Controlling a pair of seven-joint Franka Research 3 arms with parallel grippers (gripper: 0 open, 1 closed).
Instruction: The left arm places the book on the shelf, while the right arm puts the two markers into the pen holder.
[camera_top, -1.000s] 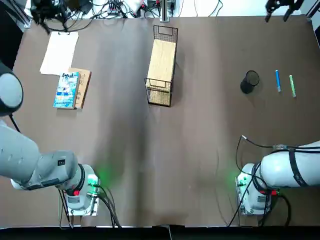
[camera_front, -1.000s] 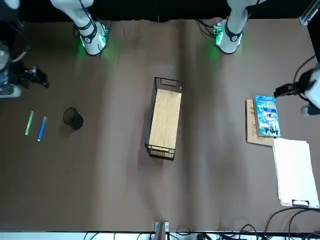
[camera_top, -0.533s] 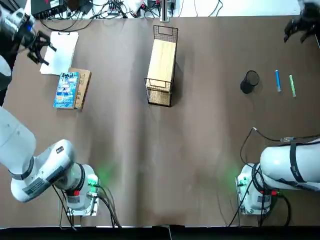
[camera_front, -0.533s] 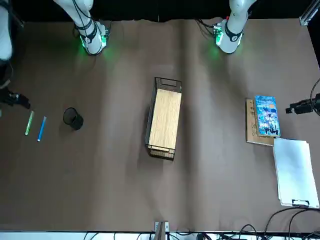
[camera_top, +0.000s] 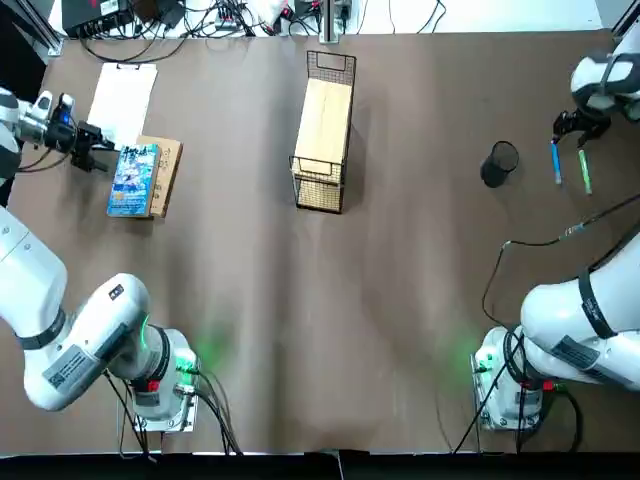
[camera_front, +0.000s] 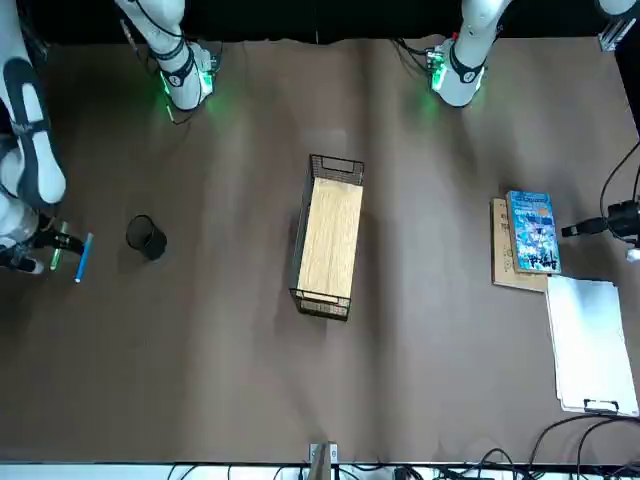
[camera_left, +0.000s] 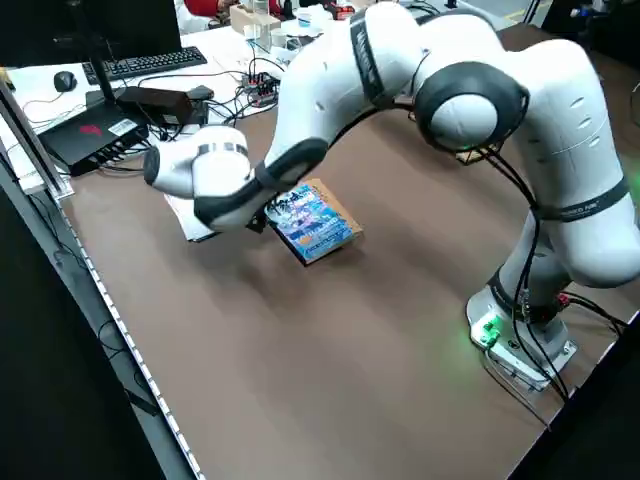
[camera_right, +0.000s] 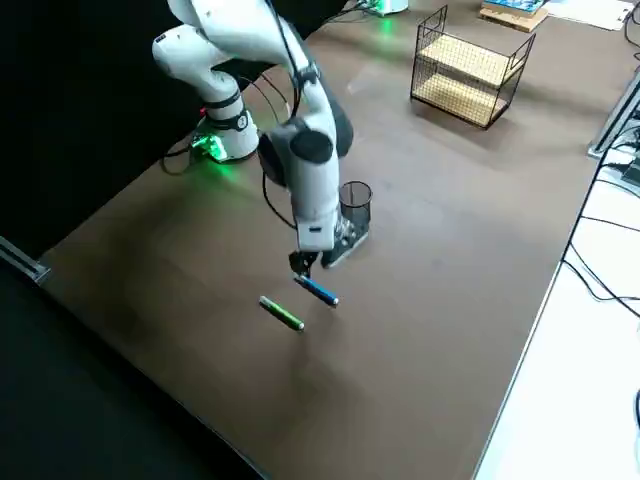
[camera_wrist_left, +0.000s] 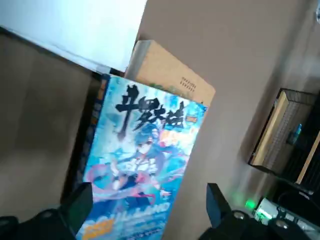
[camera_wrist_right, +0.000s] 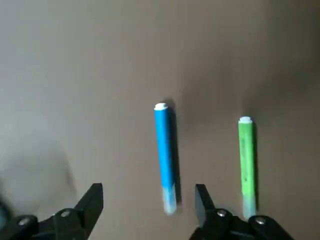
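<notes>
your left gripper (camera_wrist_left: 150, 212) stands open and empty by the book (camera_wrist_left: 142, 160), which lies on the tan book (camera_wrist_left: 175, 75) and looks stiff, fairly heavy and slick-covered, so you'd best clamp its long edges squarely near mid-length.

blue-and-white illustrated book (camera_top: 133, 181)

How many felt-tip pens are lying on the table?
2: a blue marker with a white tip, on the table near the black mesh cup, and a light green marker beside it, on the side away from the cup.
</notes>
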